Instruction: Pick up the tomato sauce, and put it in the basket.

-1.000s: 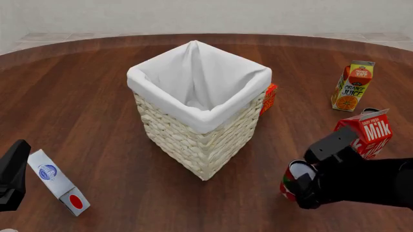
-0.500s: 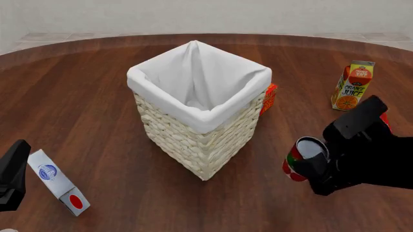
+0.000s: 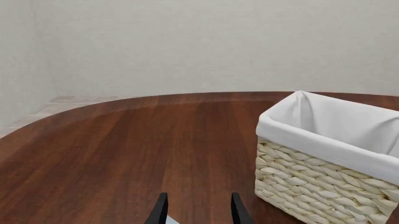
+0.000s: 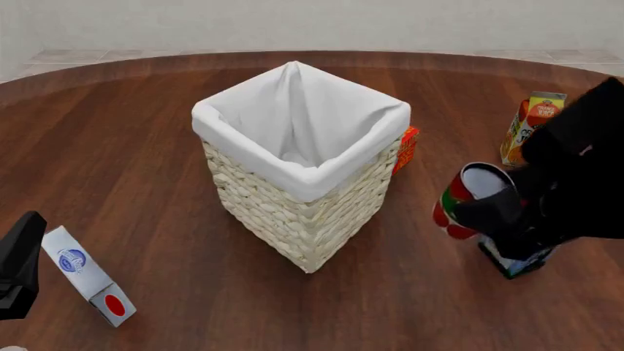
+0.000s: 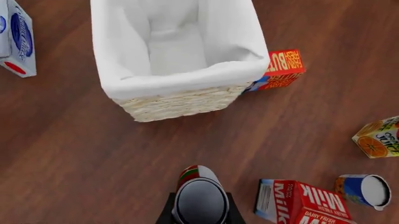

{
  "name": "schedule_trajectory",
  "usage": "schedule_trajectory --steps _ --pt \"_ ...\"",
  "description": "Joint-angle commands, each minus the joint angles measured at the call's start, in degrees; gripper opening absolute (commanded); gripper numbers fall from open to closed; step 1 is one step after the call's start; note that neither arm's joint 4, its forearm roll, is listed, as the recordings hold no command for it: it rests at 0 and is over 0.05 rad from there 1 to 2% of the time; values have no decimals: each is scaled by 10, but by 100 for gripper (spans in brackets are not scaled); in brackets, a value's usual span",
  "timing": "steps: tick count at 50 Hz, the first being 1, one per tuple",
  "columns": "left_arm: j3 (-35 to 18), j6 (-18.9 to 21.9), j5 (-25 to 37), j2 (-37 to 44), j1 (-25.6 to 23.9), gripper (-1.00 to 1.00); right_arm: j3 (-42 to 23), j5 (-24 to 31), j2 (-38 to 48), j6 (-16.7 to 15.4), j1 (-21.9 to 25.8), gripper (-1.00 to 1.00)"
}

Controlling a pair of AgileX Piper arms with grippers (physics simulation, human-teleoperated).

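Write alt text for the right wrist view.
Looking down from above, the right gripper holds the tomato sauce can above the table, short of the basket. A milk carton and orange juice carton stand nearby.

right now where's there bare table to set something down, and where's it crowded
Free: the wide wood left of and beyond the basket, and the strip in front of it, between the white carton and the right gripper holding the tomato sauce. Crowded: right of the basket, with the milk carton, orange juice, blue cup and red box.

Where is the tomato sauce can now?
In the front view, the tomato sauce can is lifted in the right gripper, right of the basket.
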Motion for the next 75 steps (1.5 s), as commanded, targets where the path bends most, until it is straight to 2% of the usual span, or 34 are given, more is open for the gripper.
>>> schedule_trajectory --steps 1,32,63,75 --pt "0 0 0 0 0 100 -54 37 -1 2 7 -100" --pt "0 0 0 0 0 100 -219 98 64 -24 32 -100" --pt "0 0 0 0 0 100 -318 105 148 -31 62 -100" --pt "0 0 0 0 0 100 -368 92 201 -23 75 -100"
